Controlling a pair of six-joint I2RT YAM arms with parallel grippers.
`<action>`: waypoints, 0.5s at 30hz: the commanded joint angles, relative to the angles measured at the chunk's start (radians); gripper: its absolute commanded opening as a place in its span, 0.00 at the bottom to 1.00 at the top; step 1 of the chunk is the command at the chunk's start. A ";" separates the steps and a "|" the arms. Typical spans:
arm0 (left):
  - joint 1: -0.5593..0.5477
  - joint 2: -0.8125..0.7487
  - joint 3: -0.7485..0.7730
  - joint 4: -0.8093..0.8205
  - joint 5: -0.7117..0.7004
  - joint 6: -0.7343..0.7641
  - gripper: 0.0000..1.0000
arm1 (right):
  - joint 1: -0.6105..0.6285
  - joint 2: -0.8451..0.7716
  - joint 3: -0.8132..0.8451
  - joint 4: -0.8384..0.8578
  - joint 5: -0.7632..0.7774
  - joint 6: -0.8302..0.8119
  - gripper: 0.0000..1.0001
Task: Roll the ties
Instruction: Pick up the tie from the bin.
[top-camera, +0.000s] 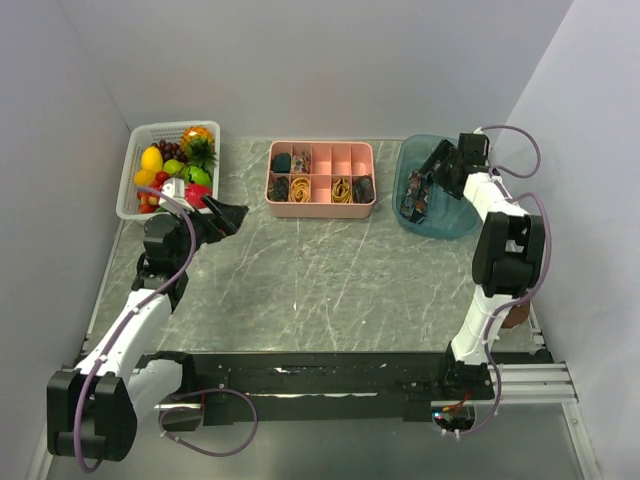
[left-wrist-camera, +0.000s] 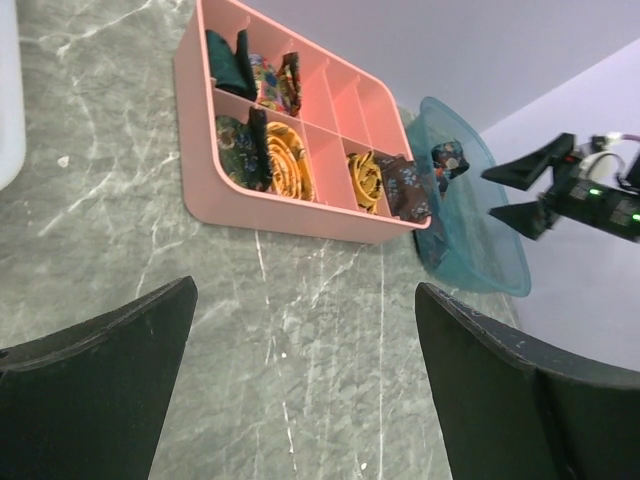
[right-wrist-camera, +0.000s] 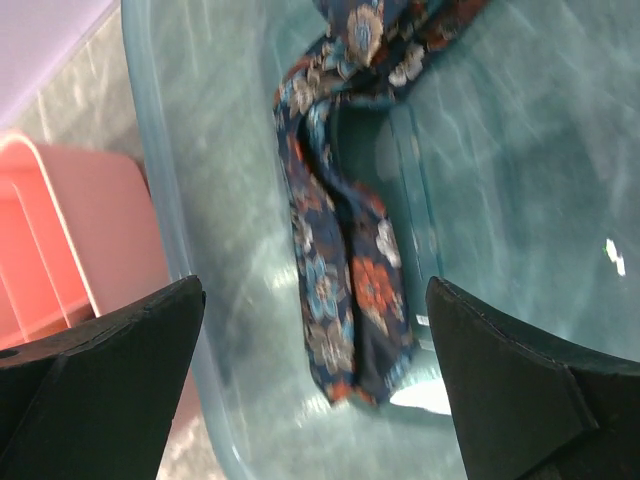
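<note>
Grey marbled surface (top-camera: 320, 290) spans under both your arms. The teal basin (right-wrist-camera: 160, 150) sits beneath your right gripper (right-wrist-camera: 315, 288), which is spread wide and holds nothing, likely poised to pick. A loose tie (right-wrist-camera: 345, 300) lies crumpled directly below it, between the fingers and close to the basin wall, which may crowd the descent. The pink tray (left-wrist-camera: 300, 215), rolled ties in some compartments, lies ahead of your left gripper (left-wrist-camera: 305, 285), also wide and empty.
</note>
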 joint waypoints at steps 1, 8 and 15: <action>0.002 0.006 -0.001 0.093 0.044 -0.019 0.96 | -0.046 0.060 0.074 0.197 -0.120 0.094 0.97; 0.002 0.035 0.011 0.083 0.025 0.001 0.96 | -0.072 0.272 0.291 0.164 -0.088 0.177 0.92; 0.002 0.077 0.014 0.096 0.014 0.015 0.96 | -0.082 0.405 0.467 0.110 -0.064 0.246 0.83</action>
